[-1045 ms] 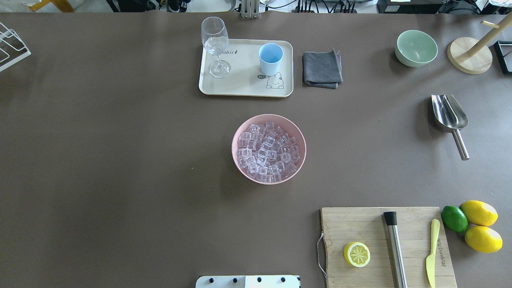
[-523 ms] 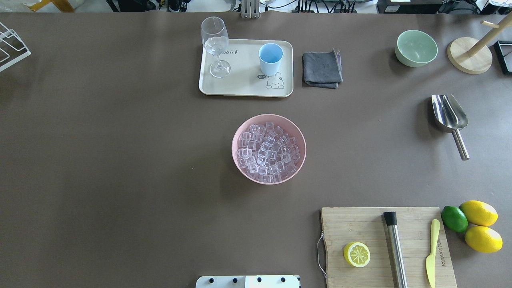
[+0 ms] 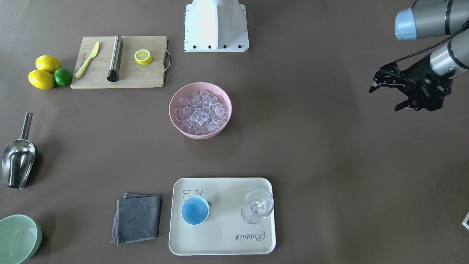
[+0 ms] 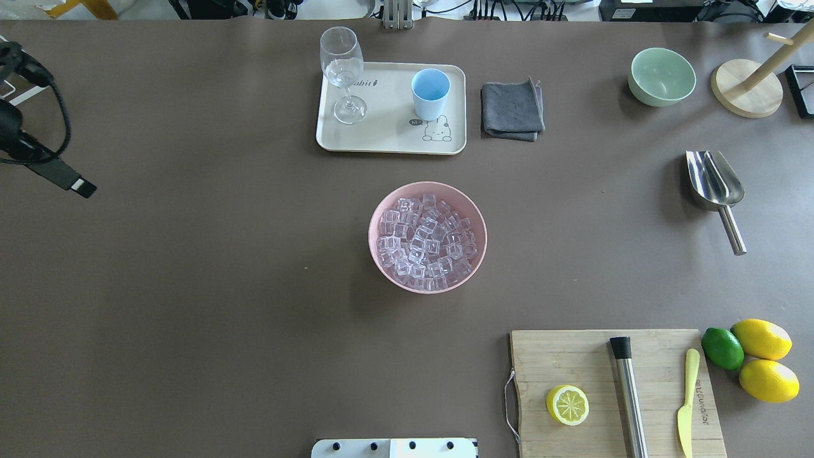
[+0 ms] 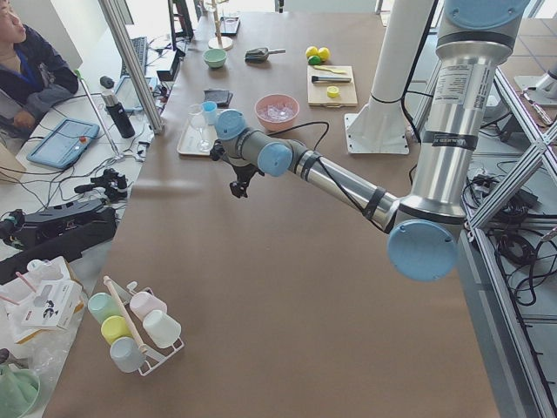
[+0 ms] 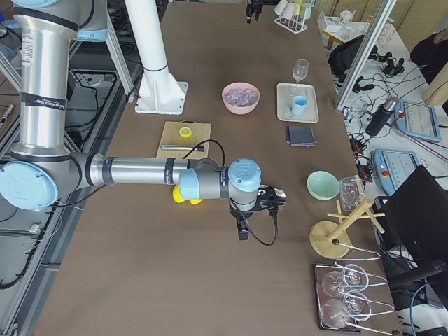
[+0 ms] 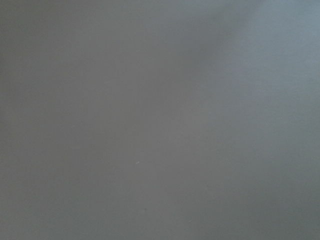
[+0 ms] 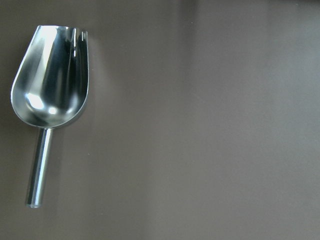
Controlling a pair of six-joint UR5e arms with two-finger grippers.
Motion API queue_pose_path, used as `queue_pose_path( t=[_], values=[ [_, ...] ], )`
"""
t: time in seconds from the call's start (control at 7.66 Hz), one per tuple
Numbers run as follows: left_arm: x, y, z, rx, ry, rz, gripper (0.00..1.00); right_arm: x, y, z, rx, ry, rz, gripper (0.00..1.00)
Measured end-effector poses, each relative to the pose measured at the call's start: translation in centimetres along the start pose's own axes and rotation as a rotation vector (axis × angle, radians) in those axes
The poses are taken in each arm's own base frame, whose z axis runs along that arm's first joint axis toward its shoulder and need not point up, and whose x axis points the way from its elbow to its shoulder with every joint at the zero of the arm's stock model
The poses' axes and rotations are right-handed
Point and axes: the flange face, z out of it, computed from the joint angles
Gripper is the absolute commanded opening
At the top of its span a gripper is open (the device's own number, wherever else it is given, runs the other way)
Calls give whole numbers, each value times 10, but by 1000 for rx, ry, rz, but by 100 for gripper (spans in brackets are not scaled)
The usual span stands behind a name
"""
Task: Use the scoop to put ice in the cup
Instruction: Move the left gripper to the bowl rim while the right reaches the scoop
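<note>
The steel scoop (image 4: 715, 181) lies on the table at the right, trough away from me; it also shows in the front view (image 3: 16, 161) and the right wrist view (image 8: 50, 80). The ice (image 4: 426, 238) fills a pink bowl (image 4: 375, 216) at the middle. The light-blue cup (image 4: 430, 92) stands upright on a cream tray (image 4: 388, 137) beyond the bowl. My left gripper (image 3: 384, 98) is open and empty, above the table far left of the bowl. My right gripper (image 6: 271, 196) shows only in the right side view, near the scoop; it is open and empty.
A wine glass (image 4: 343, 70) stands on the tray left of the cup. A grey cloth (image 4: 512, 109), a green bowl (image 4: 661, 76) and a wooden stand (image 4: 745, 89) sit at the back right. A cutting board (image 4: 572, 362) with a lemon half, steel cylinder and knife is front right.
My left arm has come into the overhead view at its left edge. Nothing on the table has moved.
</note>
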Motion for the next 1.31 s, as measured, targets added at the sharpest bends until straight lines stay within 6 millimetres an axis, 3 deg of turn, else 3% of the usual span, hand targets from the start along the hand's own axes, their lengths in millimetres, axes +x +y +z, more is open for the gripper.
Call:
queue_pose_path(
  t=[0.26,0.52,0.65,0.91,1.31],
  values=[
    [87,-39,52,-8,90,226,98,-59,-14,15,21,-35,70,100],
    [149,-56,101,21,185,422,98,-109,-17,25,42,-71,124,100],
    [165,-61,121,67,225,517,98,-128,-15,27,40,-78,128,100],
    [165,-66,147,205,247,675,98,-146,-17,42,40,-30,108,100],
    [170,-74,163,449,173,822,98,-160,-21,73,15,27,70,100]
  ],
)
